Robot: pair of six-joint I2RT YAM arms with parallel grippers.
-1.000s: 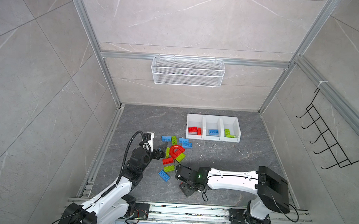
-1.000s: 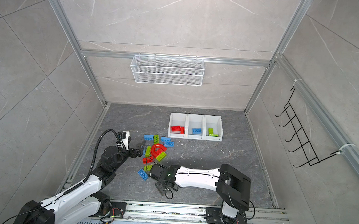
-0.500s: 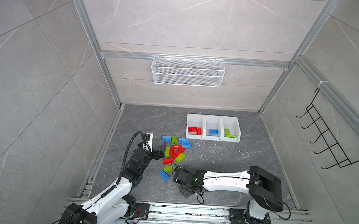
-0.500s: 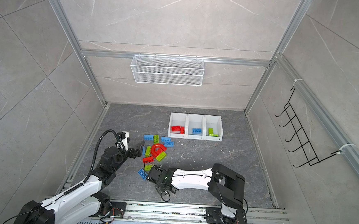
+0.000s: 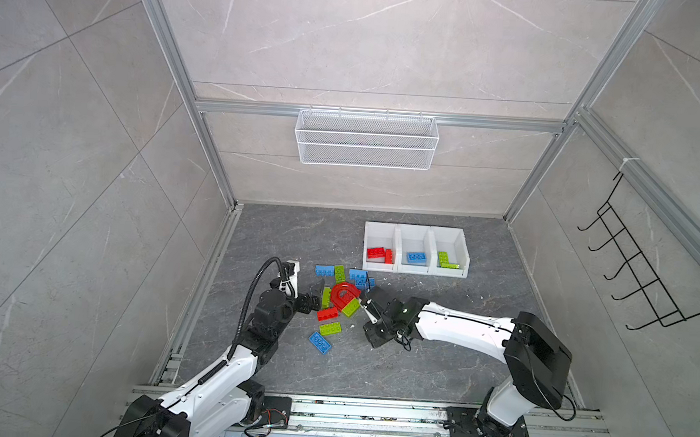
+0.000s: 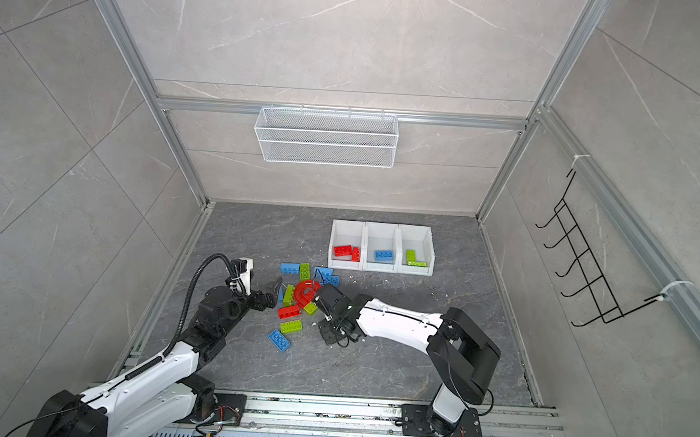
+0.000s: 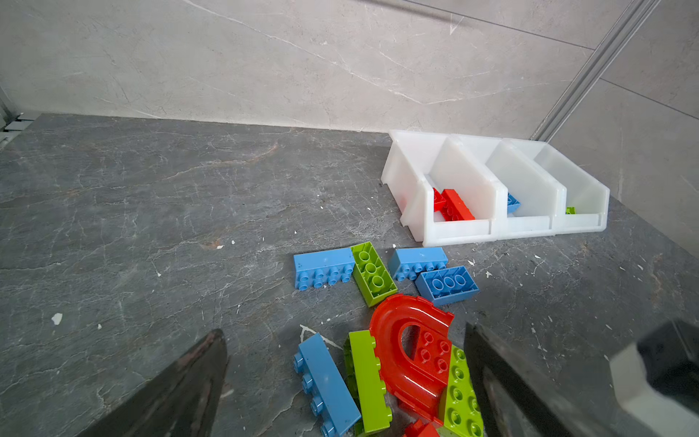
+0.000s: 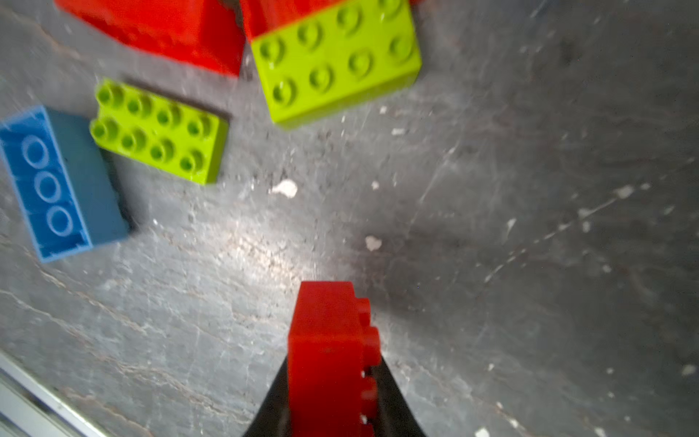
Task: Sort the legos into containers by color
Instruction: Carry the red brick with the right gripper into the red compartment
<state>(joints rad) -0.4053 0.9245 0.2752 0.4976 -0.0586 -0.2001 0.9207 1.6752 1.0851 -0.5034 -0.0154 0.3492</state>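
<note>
Red, blue and green legos [image 5: 330, 328] lie in a heap around the big red arch [image 5: 344, 295] on the grey floor [image 5: 414, 365]. The three white bins [image 5: 414, 270] stand well apart from the arch.

Only a few bricks are sorted. Two red bricks [image 5: 377, 253] are in one end bin. One blue brick [image 5: 416, 257] is in the middle bin. Two green bricks [image 5: 442, 257] are in the other end bin. I think most of the job is left, with about ten bricks and the arch not yet in a bin.

The right gripper [image 8: 330, 378] is squeezed tight on a small red brick [image 8: 327, 333], near the arch. That brick should go in with the other red ones. The left gripper [image 7: 344, 336] is wide open just beside the arch and holds nothing.
</note>
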